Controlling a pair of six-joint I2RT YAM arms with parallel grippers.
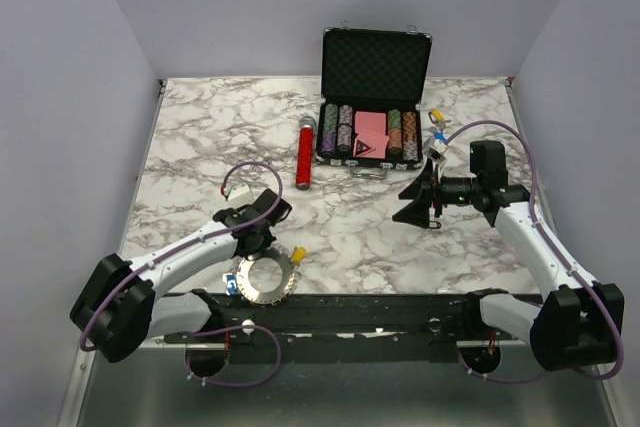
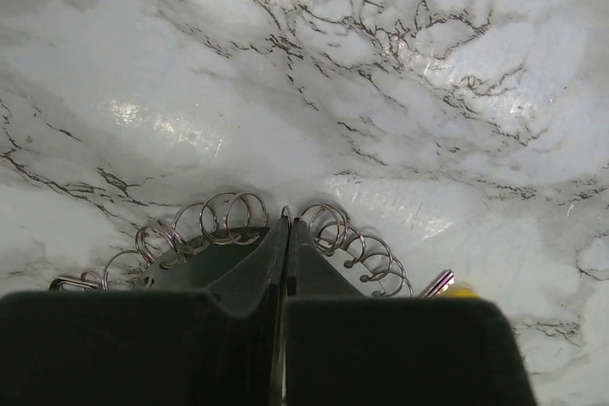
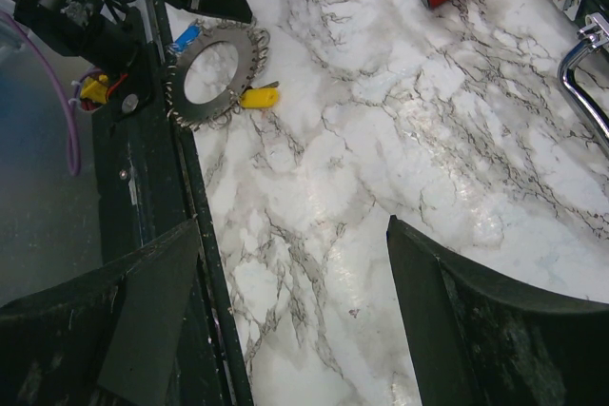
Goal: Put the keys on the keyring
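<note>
Left gripper (image 1: 258, 245): down on the far rim of the keyring (image 1: 268, 297), at the near edge of the table (image 1: 400, 257), left of centre.
Left gripper, own wrist view: jaws drawn together to a hairline; tips (image 2: 286, 225) sit among the small wire loops of the keyring (image 2: 233, 216). Whether any wire is pinched cannot be told.
Right gripper (image 1: 412, 202): held above the table on the right, jaws spread wide, nothing between them; its wrist view (image 3: 293, 225) shows only bare marble in the gap.
Keyring, right wrist view: full circle (image 3: 209, 116) visible, flat on the table, which the left wrist view does not show.
Tags: yellow tag (image 1: 297, 255) on the ring's right, blue tag (image 1: 230, 284) on its left.
Keys (image 1: 437, 132): small cluster just right of the open case (image 1: 375, 57), far right; top view only, detail too small to read.
Red cylinder (image 1: 304, 155): lying just left of the case.
</note>
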